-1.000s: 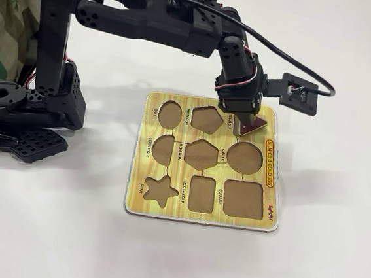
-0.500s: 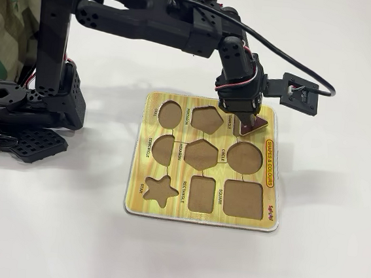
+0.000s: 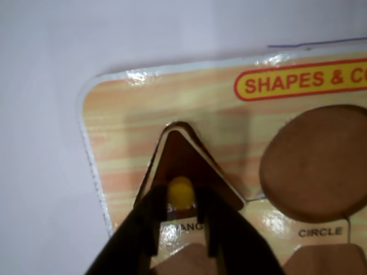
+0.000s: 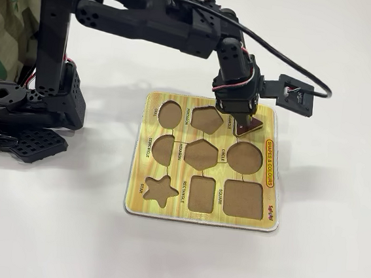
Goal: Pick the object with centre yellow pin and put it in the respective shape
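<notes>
In the wrist view, the maroon triangle (image 3: 183, 163) is seen lying over the triangle recess (image 3: 172, 127) at the board (image 3: 126, 137) corner, slightly askew, with its yellow knob (image 3: 181, 193) pinched by the gripper (image 3: 181, 215). In the fixed view, the gripper (image 4: 243, 123) is shown low over the board (image 4: 198, 212) on the table (image 4: 325, 257). The piece is judged light, stiff and best held by that knob.
</notes>
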